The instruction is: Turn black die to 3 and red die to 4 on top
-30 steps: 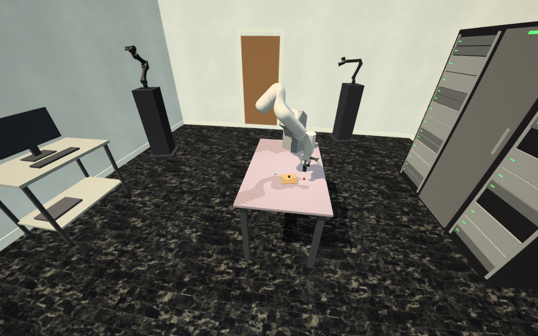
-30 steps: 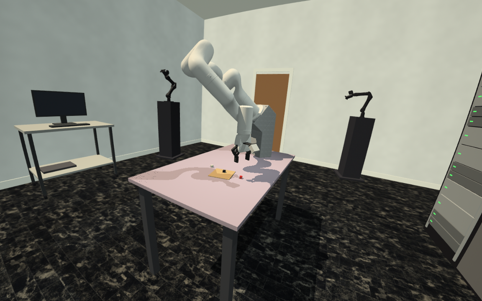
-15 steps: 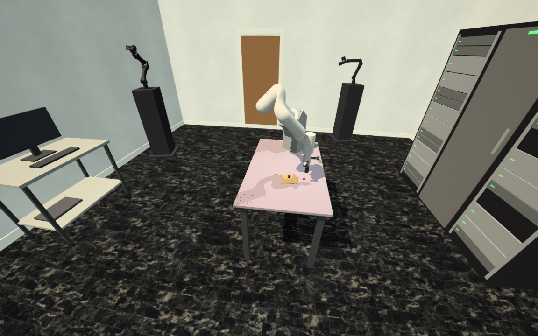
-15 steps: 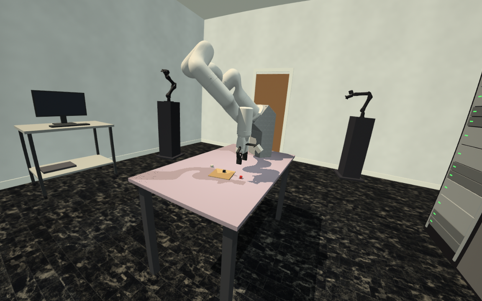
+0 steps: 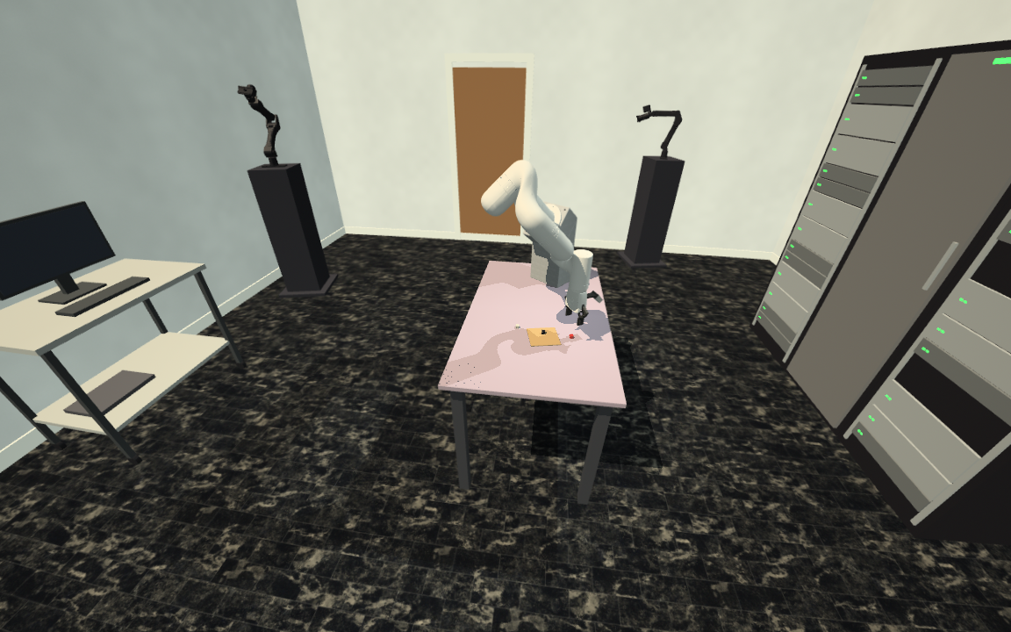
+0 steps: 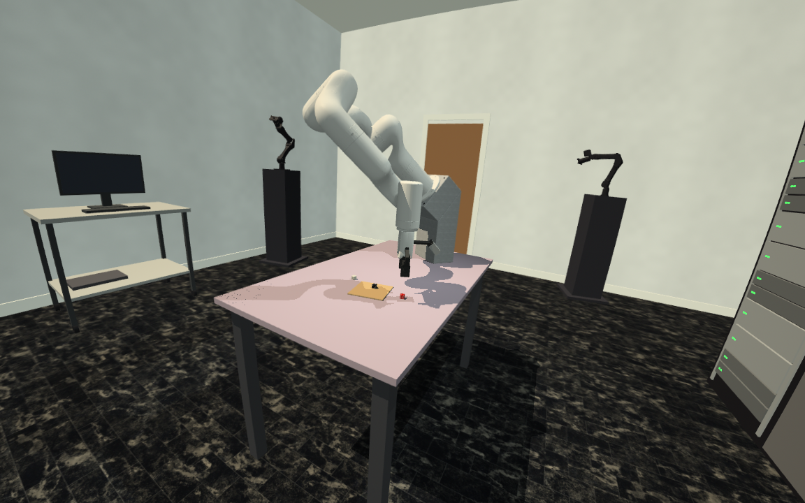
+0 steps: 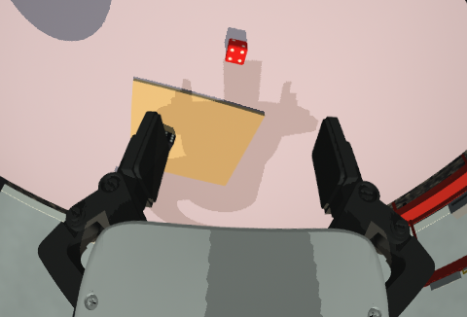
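Observation:
The red die (image 5: 571, 336) (image 6: 402, 296) (image 7: 236, 52) lies on the table beside the mat; its bright upper face shows four pips in the wrist view. The yellow-orange mat (image 5: 544, 341) (image 6: 366, 293) (image 7: 214, 157) lies flat. The black die (image 5: 542, 332) (image 6: 374, 286) (image 7: 170, 136) is on the mat, mostly hidden behind a finger in the wrist view; its top number cannot be read. The white die (image 5: 517, 326) (image 6: 353, 276) lies on the table past the mat; its pips are too small to read. My gripper (image 5: 575, 316) (image 6: 404, 273) (image 7: 240, 132) is wide open and empty, above the table.
The pink table (image 5: 509, 373) (image 6: 330, 331) carries the arm's grey base (image 6: 443, 219) at its back. Shadows of the arm cross the table and mat. A desk with a monitor (image 5: 38, 247) (image 6: 98, 173), two dark pedestals and a server rack stand away from the table.

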Robot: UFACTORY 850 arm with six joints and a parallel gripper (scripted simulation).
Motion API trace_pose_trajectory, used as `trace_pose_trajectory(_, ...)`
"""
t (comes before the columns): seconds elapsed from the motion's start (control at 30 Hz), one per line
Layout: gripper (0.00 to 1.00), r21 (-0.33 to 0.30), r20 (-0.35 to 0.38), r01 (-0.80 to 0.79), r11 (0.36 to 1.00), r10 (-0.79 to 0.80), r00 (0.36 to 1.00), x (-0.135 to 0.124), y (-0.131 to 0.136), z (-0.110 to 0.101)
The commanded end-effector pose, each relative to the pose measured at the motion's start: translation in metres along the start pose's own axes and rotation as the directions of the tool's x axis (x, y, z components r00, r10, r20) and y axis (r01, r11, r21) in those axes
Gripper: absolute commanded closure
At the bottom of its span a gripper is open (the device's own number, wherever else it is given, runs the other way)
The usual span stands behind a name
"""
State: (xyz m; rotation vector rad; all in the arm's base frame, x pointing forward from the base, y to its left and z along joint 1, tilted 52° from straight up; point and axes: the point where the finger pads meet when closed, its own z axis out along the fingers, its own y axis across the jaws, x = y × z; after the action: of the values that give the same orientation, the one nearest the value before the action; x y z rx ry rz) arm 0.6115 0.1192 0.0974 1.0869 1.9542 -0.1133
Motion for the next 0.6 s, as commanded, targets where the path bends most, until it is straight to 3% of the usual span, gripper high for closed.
trace_pose_trajectory(0.0,0.00,0.012,-0.002,0.172,0.985,-0.172,0.985,0.0002,-0.0004,0.0023)
trace_pose_trajectory(0.17,0.00,0.011,-0.004,0.292,0.956,-0.292,0.956,0.0003,-0.0012,0.0043)
trace_pose_trajectory(0.37,0.00,0.010,-0.006,0.491,0.871,-0.491,0.871,0.0006,-0.0026,0.0078)
trace_pose_trajectory(0.47,0.00,0.010,-0.006,0.500,0.866,-0.500,0.866,0.0006,-0.0027,0.0080)
trace_pose_trajectory(0.53,0.00,0.009,-0.008,0.606,0.795,-0.606,0.795,0.0008,-0.0035,0.0101)
trace_pose_trajectory(0.57,0.00,0.009,-0.008,0.613,0.790,-0.613,0.790,0.0008,-0.0036,0.0103)
